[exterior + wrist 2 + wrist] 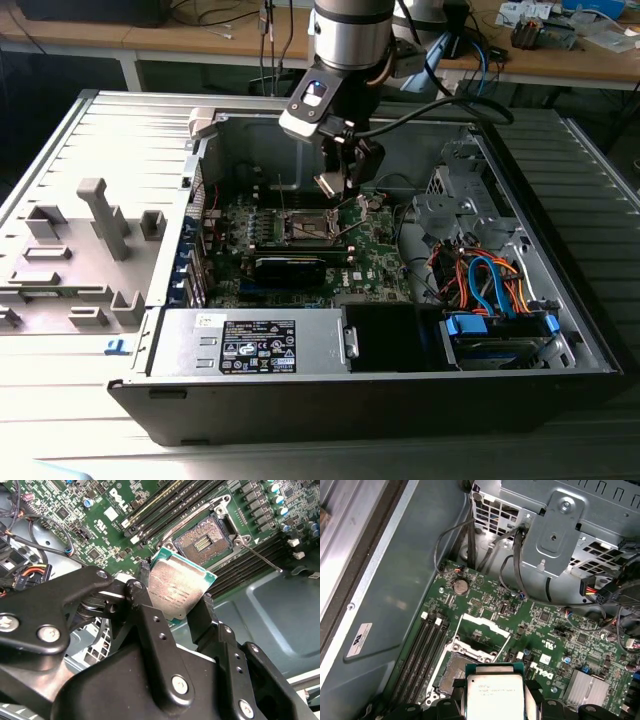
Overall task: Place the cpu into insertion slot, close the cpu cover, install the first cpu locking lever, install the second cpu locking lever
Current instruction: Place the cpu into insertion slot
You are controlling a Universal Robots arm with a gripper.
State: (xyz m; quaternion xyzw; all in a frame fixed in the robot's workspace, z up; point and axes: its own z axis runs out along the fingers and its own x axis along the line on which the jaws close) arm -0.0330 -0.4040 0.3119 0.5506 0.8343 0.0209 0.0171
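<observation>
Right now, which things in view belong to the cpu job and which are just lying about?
Job:
cpu, held between the jaws
insertion slot, open and bare
locking lever, swung out beside the slot

Lying about:
power supply box
orange and blue cables
coin battery
grey plastic fixture outside the case

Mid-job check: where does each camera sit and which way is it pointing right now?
Exterior view: off the arm, above the open computer case, looking down into it over the power supply; the arm and gripper show.
First wrist view: on the wrist, looking along the jaws down at the motherboard; jaw tips flank the cpu.
Second wrist view: on the wrist behind the jaws, looking past the cpu towards the insertion slot.
Shared: both wrist views show the gripped cpu apart from the slot.
</observation>
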